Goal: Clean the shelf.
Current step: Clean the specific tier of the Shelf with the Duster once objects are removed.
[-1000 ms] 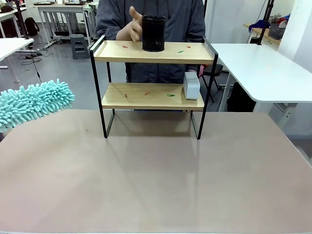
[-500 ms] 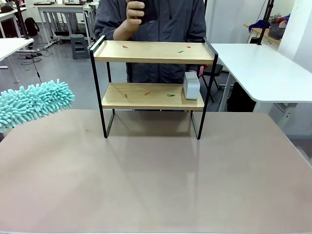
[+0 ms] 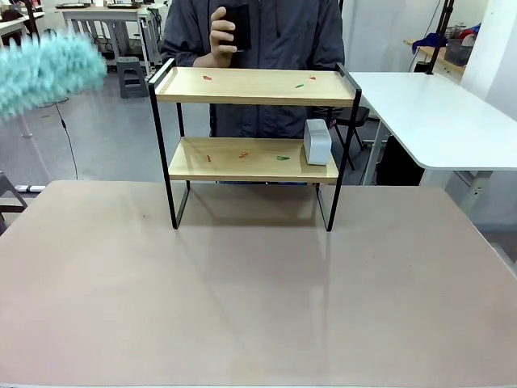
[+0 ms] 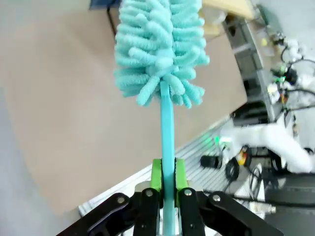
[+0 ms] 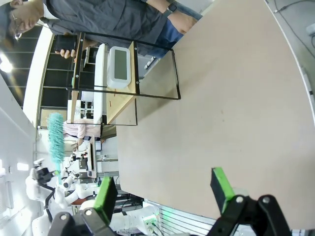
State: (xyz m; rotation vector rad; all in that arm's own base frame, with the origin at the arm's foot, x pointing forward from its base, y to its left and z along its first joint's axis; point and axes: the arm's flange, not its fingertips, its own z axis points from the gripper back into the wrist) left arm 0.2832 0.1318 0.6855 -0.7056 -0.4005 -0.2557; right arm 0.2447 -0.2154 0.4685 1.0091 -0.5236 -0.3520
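Currently the duster (image 4: pixel 160 49) is clamped in the left jaws, right jaws released; the white box (image 3: pixel 317 141) could be swept off the shelf (image 3: pixel 250 85).

In the front view's upper left, the teal microfibre duster (image 3: pixel 47 66) is motion-blurred and cut by the left edge. At top centre, the person's hand (image 3: pixel 220 31) covers part of a black cup (image 3: pixel 239 24). Coloured scraps (image 3: pixel 300 84) on the shelf (image 3: pixel 254 86) are too small to name. In the left wrist view, the duster's handle (image 4: pixel 167 128) is held low down between the pads (image 4: pixel 156 174) of the left gripper (image 4: pixel 168 173).
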